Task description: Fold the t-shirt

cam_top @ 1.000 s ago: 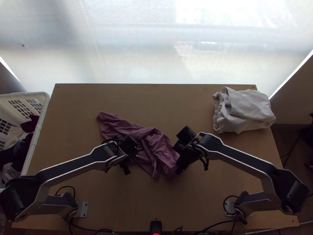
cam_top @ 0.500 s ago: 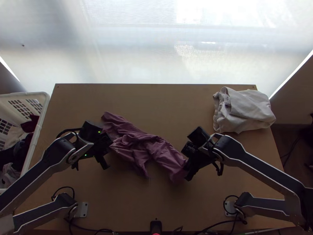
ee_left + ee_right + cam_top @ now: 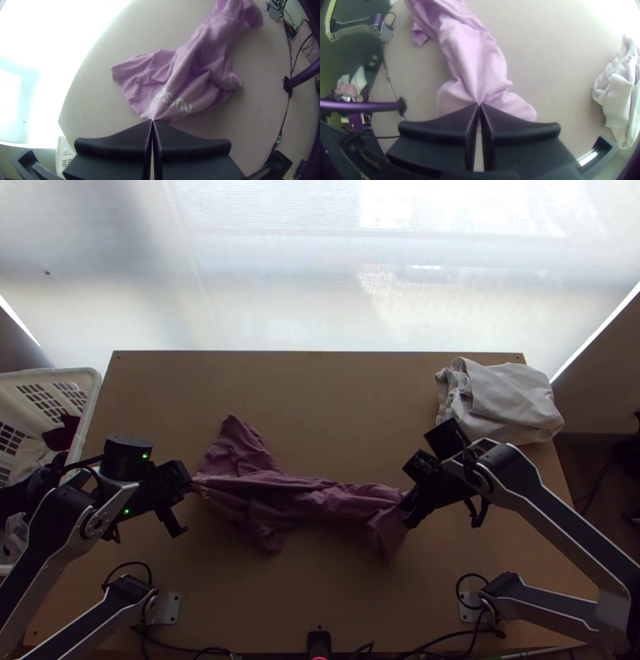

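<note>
Running side to side over the counter [image 3: 320, 596], the bunched t-shirt [image 3: 300, 502] lies between the left gripper [image 3: 152, 120], pinching its lettered end, and the right gripper [image 3: 479, 104], pinching the opposite end; a tautening pull should follow that long axis

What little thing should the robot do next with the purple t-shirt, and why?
Maybe give the t-shirt a gentle shake with both arms. The left gripper pinches it near the white letters and the right gripper pinches the other end, but between them it's bunched and creased, too messy to fold neatly.
</note>
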{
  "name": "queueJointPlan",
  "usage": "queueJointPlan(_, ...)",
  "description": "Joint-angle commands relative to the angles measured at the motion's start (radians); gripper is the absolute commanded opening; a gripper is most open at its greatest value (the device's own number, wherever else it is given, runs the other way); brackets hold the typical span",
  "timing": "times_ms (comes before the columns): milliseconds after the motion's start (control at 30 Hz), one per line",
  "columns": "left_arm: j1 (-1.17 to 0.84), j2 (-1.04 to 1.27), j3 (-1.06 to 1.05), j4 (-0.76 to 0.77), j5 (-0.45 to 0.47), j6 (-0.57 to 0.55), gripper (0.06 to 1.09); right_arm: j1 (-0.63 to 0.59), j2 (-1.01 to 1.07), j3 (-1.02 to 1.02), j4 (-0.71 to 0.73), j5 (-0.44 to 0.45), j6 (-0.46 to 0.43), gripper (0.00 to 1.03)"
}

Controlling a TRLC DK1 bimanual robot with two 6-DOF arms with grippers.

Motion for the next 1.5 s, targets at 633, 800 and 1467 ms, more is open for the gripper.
queueJointPlan(633,0.005,0.210,-0.297,0.493,0.005,-0.016,0.11,-0.164,0.286,0.046,0.305,0.154,0.072,0.03)
queueJointPlan(800,0.080,0.225,-0.326,0.535,0.002,0.017,0.11,-0.184,0.289,0.077,0.340,0.186,0.084,0.03)
queueJointPlan(1467,0.296,0.078,-0.297,0.502,-0.039,0.103,1.04,-0.155,0.220,0.054,0.179,0.185,0.178,0.70)
